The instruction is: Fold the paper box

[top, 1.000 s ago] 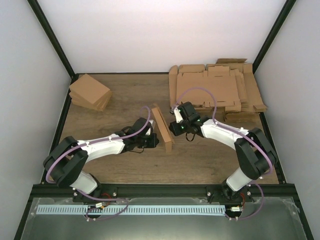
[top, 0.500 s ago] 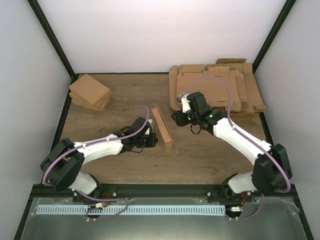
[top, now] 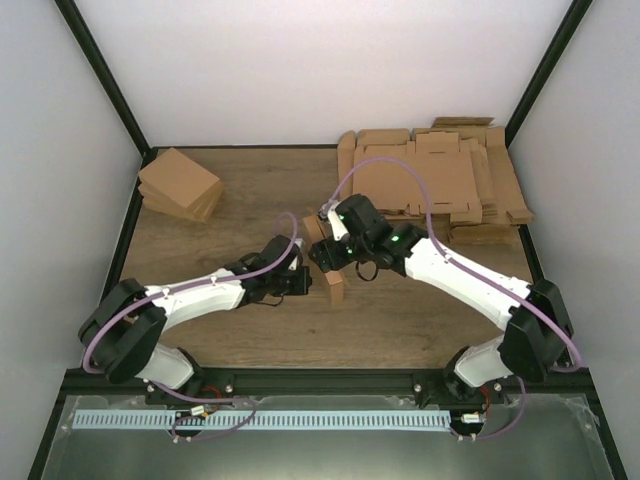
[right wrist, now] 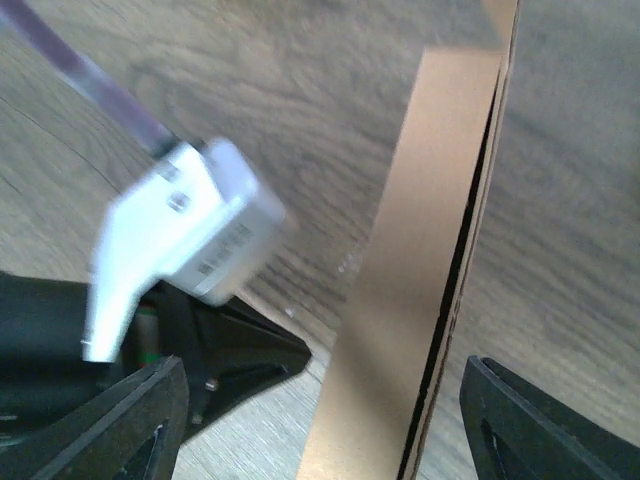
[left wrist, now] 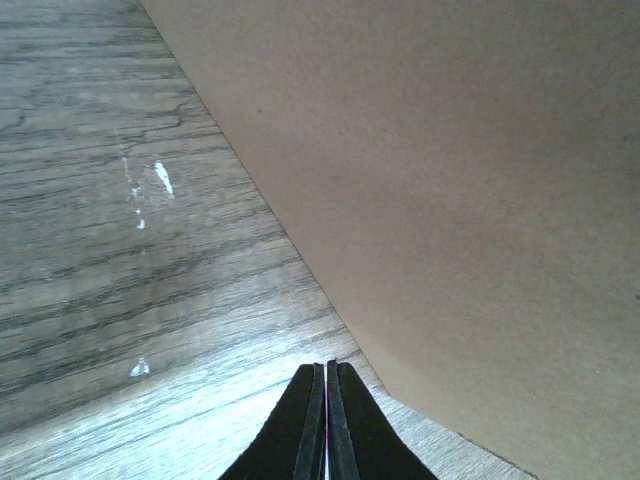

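**Right gripper** [top: 323, 254]: fingers [right wrist: 120, 425] spread wide, straddling the top edge of the paper box [top: 336, 287]; nothing clamped.

**Left gripper** [left wrist: 326, 372]: fingers pressed together, empty, tip just beside the box's left face.

**Paper box:** stands on edge on the table [top: 240, 200], between the two grippers.

**Handling, as judged:** lower the right fingers squarely over the edge and close gently, with the left tip bracing the box against tipping.

**Change:** half a second ago the right gripper hung to the right of the box, toward the flat cardboard stack [top: 430, 180]. It is now above the box. The left arm is unmoved.
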Robot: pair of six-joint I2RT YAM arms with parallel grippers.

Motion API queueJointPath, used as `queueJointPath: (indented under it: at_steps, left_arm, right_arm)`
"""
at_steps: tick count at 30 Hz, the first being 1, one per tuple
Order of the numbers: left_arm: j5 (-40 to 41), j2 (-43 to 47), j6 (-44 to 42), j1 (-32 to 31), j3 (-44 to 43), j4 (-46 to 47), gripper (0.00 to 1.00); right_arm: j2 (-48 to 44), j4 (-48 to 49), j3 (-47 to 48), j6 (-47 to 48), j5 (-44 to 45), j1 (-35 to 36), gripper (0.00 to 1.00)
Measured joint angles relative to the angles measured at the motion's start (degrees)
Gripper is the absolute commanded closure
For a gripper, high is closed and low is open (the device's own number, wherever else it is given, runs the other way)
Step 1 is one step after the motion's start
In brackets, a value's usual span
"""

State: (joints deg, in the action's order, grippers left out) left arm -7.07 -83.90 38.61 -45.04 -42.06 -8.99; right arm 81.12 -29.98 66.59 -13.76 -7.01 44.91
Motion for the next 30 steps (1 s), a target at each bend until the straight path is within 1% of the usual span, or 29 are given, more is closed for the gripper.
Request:
queueJointPath:
  at_steps: [4,8,13,16,20,23,25,27,30]
  left_arm:
    - [0.61,1.68,-0.55,1.05,0.0,-1.4,0.95]
    - [1.05,4.66,-2.03,4.59,0.0,-3.39,0.95]
    - [1.55,7.3,-4.52,9.22,-0.7,-5.7,0.94]
    - [1.66,8.2,-6.05,11.82,-1.09,-6.91,0.94]
    - [1.7,9.42,-7.69,14.73,-1.99,-8.66,0.94]
    - [1.68,10.32,-8.79,16.39,-2.82,-9.6,0.94]
    - [1.7,10.86,-9.22,17.11,-3.19,-10.1,0.93]
    - [1.68,11.47,-9.64,17.88,-3.8,-10.84,0.92]
    - [1.7,12.66,-10.38,19.02,-5.4,-12.5,0.91]
  right_arm:
    - [3.1,-3.15,0.0,-1.46,2.67,1.53,0.25]
    - [4.17,-5.6,-0.02,-2.4,4.59,2.49,0.3]
    - [5.55,-8.04,0.37,-2.8,5.95,3.98,0.31]
    - [7.52,-9.6,1.14,-2.71,6.54,4.22,0.4]
    - [9.88,-11.63,2.91,-1.62,8.33,4.42,0.48]
    - [10.47,-12.41,4.2,1.29,9.01,4.42,0.63]
    - [10.47,-12.5,4.74,4.42,9.62,4.42,0.69]
    - [10.47,-12.2,5.07,8.02,9.62,4.42,0.71]
    - [10.47,-11.02,5.16,14.45,8.02,4.42,0.72]
